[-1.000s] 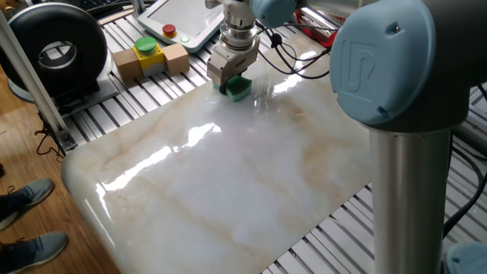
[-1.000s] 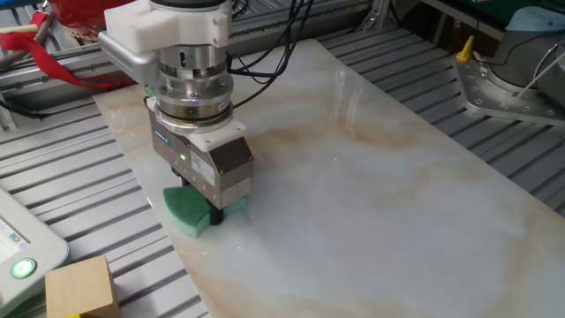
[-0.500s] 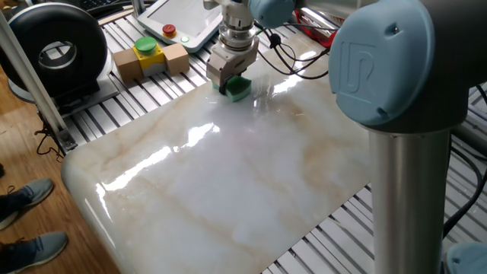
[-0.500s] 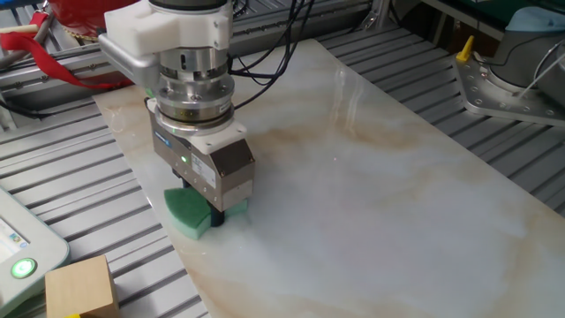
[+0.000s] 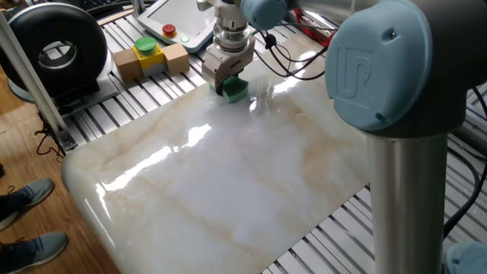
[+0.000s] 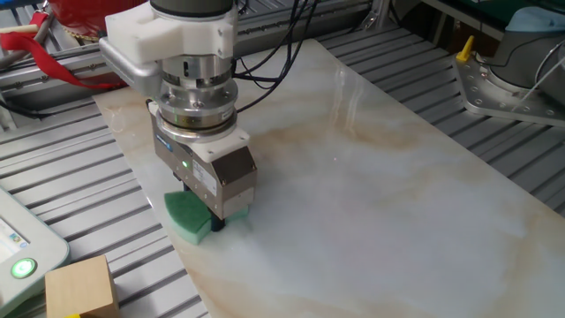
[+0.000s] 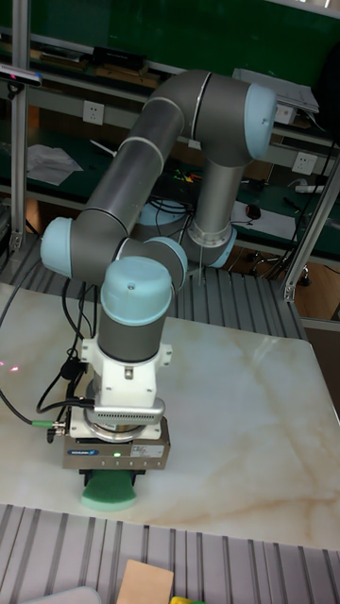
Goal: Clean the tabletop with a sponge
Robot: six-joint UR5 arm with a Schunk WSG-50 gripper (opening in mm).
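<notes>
The green sponge [image 5: 233, 90] [image 6: 187, 216] [image 7: 107, 494] lies pressed flat on the marble tabletop [image 5: 243, 175] [image 6: 380, 185] [image 7: 236, 425], close to the slab's edge beside the ribbed frame. My gripper [image 5: 227, 85] [image 6: 214, 221] [image 7: 114, 477] points straight down and is shut on the sponge, its body covering much of the block. One fingertip shows below the gripper housing; the other is mostly hidden behind the sponge.
A cardboard box with a yellow-and-green button [image 5: 148, 53] and a white pendant [image 5: 176, 19] sit on the frame just beyond the slab's edge. A black round device [image 5: 53, 49] stands at the left. Cables [image 5: 293, 61] trail across the far corner. The arm's column [image 5: 399, 183] rises at the right.
The gripper has slid the sponge a short way along the slab's edge, leftward in one fixed view and slightly nearer the camera in the other.
</notes>
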